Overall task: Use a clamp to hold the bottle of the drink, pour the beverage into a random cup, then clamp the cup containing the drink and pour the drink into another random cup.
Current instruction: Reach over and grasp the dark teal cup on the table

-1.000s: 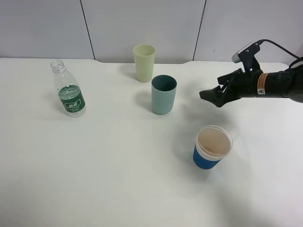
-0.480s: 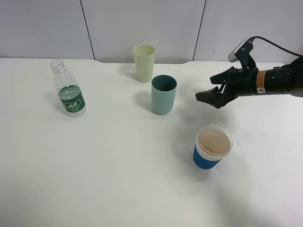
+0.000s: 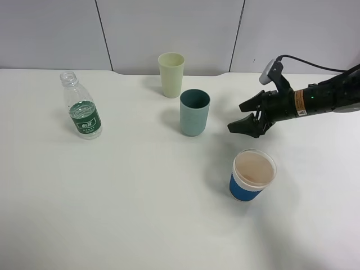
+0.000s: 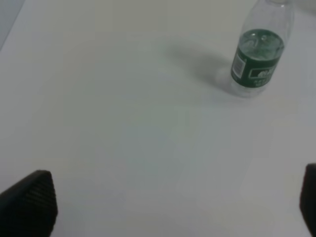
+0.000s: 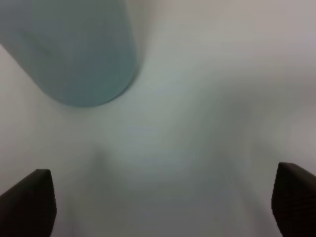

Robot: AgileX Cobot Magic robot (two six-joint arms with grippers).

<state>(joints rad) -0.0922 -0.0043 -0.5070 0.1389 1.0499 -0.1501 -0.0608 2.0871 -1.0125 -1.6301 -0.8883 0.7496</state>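
Left pincer point(image 4: 168, 205): outside the high view, seen only from its own wrist camera; two dark ribbed fingertips cut off at the frame's corners, spread wide, nothing but bare bench between.

Bottle point(image 3: 81, 112): upright and capless at the far left of the bench, well apart from the cups; label characters too small to read, level of the clear contents hard to judge. From the left wrist point(image 4: 257, 54), top cut off by the frame edge, well ahead of the fingertips.

Pale yellow-green tumbler point(image 3: 171, 74): upright near the back edge, just behind the teal one; inside too dim to tell its contents; in the high view only.

Teal tumbler point(image 3: 194, 112): upright at mid-bench, dark inside, liquid or none impossible to tell. From the right wrist point(image 5: 74, 49), only a blurred blue-green wall, rim out of frame.

Right pincer point(image 3: 236, 117): spread, holding nothing, tips aimed at the teal tumbler from its right and apart from it. From its wrist camera point(image 5: 160, 200), just two dark tips at the corners.

Paper cup point(image 3: 252, 175): blue sleeve, brownish inside, front right, in the high view only.

Bench point(image 3: 140, 208): plain white, matte.

Wall panels point(image 3: 56, 34): pale grey, dark seams.
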